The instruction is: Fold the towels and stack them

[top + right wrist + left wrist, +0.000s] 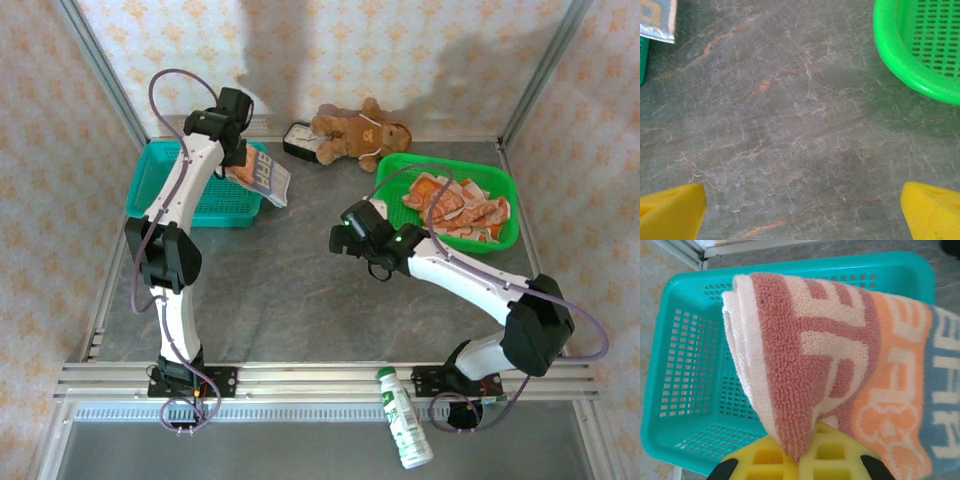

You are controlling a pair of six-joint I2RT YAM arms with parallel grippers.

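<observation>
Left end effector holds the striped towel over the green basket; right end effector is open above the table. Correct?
Not quite. The left wrist view shows the basket under the striped towel is teal, not green. The left end effector does grip it, and the right end effector is open above the table.

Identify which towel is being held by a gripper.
The striped towel with block letters, clamped in the left gripper above the teal basket; the orange-and-white towels lie in the green basket.

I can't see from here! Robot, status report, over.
Left jaws shut on striped towel, above teal basket. Right jaws open, empty, over table. Other towels in green basket. Nothing blocking.
</observation>
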